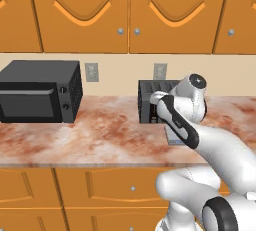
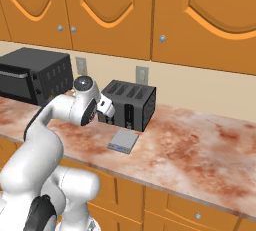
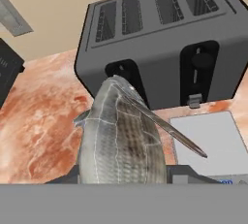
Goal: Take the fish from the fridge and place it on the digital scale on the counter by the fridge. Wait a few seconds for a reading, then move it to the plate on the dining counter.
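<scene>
Fish: clamped in the gripper, above the counter, beside the scale. Toaster directly behind scale (close). Microwave far left; bare countertop right.

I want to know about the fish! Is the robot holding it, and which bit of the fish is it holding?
Yes, the tool holds the fish. It grips the thick middle of the body, at the picture's bottom edge. One end, head or tail I cannot tell, sticks out toward the toaster.
</scene>
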Controlling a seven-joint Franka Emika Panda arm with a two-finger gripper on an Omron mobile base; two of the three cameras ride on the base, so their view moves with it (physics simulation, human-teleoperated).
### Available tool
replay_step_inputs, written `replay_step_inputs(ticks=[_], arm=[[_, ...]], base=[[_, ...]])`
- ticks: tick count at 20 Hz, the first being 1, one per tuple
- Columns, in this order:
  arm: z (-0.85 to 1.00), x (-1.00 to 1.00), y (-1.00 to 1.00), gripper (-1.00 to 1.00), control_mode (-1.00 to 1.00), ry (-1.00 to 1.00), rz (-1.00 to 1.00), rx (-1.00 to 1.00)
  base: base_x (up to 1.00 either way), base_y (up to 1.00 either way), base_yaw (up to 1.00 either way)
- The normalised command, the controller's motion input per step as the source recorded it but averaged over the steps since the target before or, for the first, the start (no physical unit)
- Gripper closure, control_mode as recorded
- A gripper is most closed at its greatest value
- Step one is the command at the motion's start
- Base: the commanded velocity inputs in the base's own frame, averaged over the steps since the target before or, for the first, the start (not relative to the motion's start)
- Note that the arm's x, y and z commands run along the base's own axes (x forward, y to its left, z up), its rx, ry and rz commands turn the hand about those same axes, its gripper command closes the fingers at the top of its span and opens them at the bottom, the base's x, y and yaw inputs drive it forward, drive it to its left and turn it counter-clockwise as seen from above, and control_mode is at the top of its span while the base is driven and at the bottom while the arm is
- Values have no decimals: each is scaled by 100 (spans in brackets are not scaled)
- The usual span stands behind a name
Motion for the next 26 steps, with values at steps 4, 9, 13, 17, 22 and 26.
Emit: replay_step_inputs(ticks=[4, 9, 13, 17, 22, 26], arm=[[23, -59, 15, 100, -100, 7, 0, 0], [-1, -27, 3, 100, -100, 2, -1, 0], [-1, -18, 2, 100, -100, 0, -2, 0], [-2, -7, 6, 100, 100, 0, 0, -1], [0, 0, 0, 100, 100, 0, 0, 0], [0, 0, 0, 100, 100, 0, 0, 0]], base=[[0, 0, 0], [0, 0, 0], [0, 0, 0], [-54, 33, 0], [-92, 96, 28], [-2, 70, 89]])
